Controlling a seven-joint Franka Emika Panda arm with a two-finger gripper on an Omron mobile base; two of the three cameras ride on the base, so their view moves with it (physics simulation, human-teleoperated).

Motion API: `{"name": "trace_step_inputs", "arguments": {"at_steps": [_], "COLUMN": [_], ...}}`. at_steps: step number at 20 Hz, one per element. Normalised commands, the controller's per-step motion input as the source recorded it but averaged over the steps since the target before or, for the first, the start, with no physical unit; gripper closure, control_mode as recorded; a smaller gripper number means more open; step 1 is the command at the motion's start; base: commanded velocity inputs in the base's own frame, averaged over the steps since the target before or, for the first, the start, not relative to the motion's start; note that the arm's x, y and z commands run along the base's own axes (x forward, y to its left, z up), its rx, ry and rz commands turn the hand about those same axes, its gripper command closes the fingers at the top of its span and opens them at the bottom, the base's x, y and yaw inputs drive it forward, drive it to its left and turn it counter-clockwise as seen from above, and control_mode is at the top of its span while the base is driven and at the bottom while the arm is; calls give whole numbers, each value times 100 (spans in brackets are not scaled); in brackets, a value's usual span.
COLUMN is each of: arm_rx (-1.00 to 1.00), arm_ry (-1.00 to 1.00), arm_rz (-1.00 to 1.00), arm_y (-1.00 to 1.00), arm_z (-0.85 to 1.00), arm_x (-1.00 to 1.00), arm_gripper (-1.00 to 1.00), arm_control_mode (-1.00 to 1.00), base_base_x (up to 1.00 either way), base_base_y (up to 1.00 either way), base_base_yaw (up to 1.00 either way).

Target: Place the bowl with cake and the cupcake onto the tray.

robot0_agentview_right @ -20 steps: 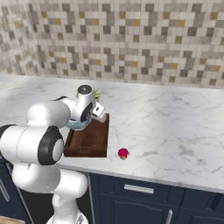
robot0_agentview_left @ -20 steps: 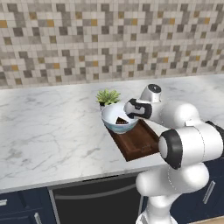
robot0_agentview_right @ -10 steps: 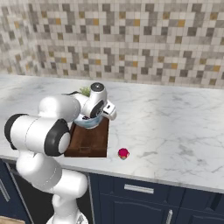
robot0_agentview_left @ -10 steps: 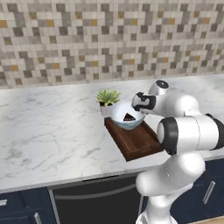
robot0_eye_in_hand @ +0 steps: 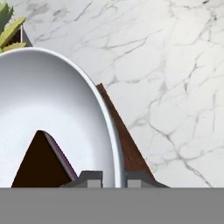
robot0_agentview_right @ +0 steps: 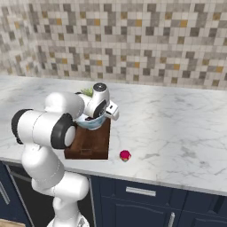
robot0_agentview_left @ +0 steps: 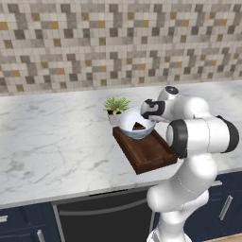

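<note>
1. The two-finger dark gripper (robot0_eye_in_hand: 110, 178) stood clamped across the rim of the wide round bowl (robot0_eye_in_hand: 52, 109), white inside and light blue outside; one fingertip (robot0_eye_in_hand: 89, 178) sat inside the rim and the other outside it, with only the bowl's thin wall between them.
2. In the left base view the gripper (robot0_agentview_left: 150, 109) sat at the bowl's (robot0_agentview_left: 136, 125) right edge, and the bowl was over the far end of the rectangular dark brown wooden tray (robot0_agentview_left: 147, 152); whether the bowl touched the tray's floor could not be told.
3. The small dark chocolate wedge of cake (robot0_eye_in_hand: 41, 162) lay inside the bowl, just beside the inner fingertip, its thin reddish-purple layer along the edge nearest that finger.
4. A corner of the tray (robot0_eye_in_hand: 127, 146) showed just under and past the outer fingertip, with white marble counter (robot0_eye_in_hand: 175, 78) beyond it.
5. The tiny cupcake (robot0_agentview_right: 125, 155) with a pink-red top stood on the counter, apart from the gripper (robot0_agentview_right: 111, 111), just beside the tray's (robot0_agentview_right: 91, 144) near corner and off it.
6. A small green potted plant (robot0_agentview_left: 116, 108) stood just beyond the bowl, on the side away from the gripper.
</note>
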Motion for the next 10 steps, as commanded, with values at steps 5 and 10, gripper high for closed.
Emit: {"name": "trace_step_inputs", "arguments": {"at_steps": [5,10], "arm_rx": [2,1], "arm_ry": [-6,-3], "arm_rz": [0,-1], "arm_y": [10,2], "arm_z": [-21,-12], "arm_x": [6,9], "arm_gripper": [100,-100], "arm_control_mode": [-100,-100], "base_base_x": [0,0], "base_base_y": [0,0], "base_base_yaw": [0,0]}}
